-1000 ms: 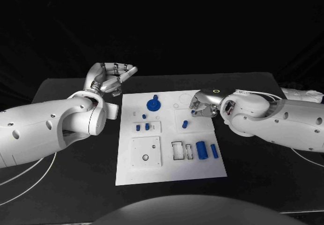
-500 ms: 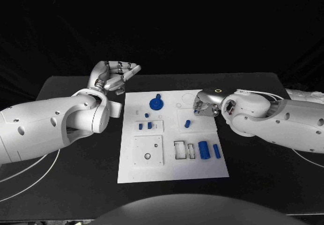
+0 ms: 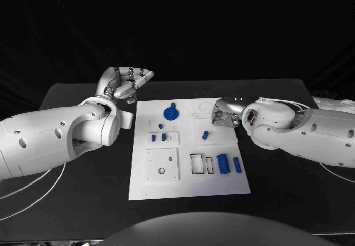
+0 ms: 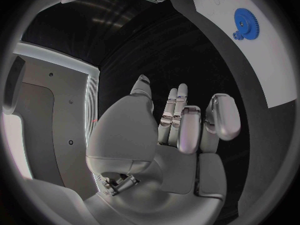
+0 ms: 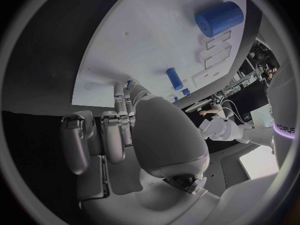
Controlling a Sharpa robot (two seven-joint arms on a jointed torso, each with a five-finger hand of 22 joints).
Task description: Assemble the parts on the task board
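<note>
The flat white task board [image 3: 189,179] looks like smooth matt plastic, lying on a matt black table [image 3: 296,189]. Beside the glossy silver metal right hand [image 3: 224,117], the small blue cylinder part [image 3: 204,135] looks like smooth, slightly shiny plastic.

right hand [image 3: 224,117] plainly visible, back of hand to camera, centre right of head view; whatever fingertips touch on board [image 3: 189,187] unreadable.

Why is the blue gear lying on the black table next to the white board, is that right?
Not quite. The blue gear is lying on the white task board itself, near its far edge, not on the black table. The head view shows it with white board around it, and the left wrist view shows the same.
</note>
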